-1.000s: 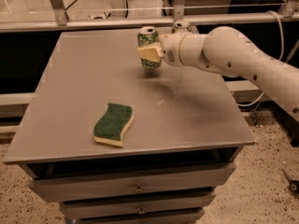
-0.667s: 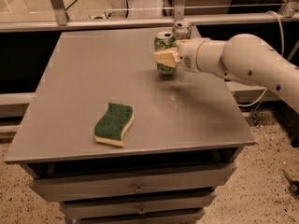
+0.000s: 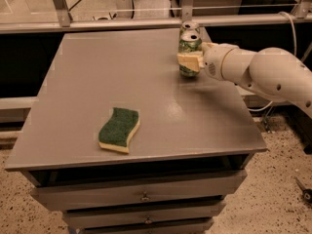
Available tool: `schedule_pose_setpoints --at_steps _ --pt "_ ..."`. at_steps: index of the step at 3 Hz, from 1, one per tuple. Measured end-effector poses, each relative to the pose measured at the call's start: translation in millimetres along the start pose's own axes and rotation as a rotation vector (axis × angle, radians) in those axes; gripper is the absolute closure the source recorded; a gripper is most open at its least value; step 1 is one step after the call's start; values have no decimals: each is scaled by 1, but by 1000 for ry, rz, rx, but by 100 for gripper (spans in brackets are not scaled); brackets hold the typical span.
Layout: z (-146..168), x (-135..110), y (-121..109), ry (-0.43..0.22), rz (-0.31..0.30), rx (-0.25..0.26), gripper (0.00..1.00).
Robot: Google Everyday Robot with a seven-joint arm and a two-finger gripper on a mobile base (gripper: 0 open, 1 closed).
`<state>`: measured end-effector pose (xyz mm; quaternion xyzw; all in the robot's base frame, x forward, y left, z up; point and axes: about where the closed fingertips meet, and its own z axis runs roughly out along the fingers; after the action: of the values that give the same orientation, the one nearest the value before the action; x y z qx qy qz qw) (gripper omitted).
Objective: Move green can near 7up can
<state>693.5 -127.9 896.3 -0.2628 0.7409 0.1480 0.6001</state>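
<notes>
One high camera faces the table (image 3: pixel 122 72) from its front, gripper (image 3: pixel 191 58) holding green can (image 3: pixel 189 44) far right.

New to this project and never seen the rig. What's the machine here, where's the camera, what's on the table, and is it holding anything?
It is a mobile robot with a single arm. Only the white arm shows, reaching in from the right. There is one camera view, looking down on the grey table from its front side; where the camera is mounted is not on record. The gripper at the arm's end has two beige fingers, closed on the green can at the table's far right. Just behind it stands the 7up can; I cannot tell whether they touch. A green-and-yellow sponge lies near the front, left of centre. Drawers sit under the tabletop.
</notes>
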Motion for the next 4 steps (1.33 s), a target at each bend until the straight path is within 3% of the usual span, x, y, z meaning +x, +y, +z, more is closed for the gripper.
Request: schedule_pose_setpoints --at_steps 1,3,4 --pt "8 1 -18 -45 -35 23 100" --pt "13 17 -58 -15 -102 44 100" --pt "11 25 -71 -7 -106 48 87"
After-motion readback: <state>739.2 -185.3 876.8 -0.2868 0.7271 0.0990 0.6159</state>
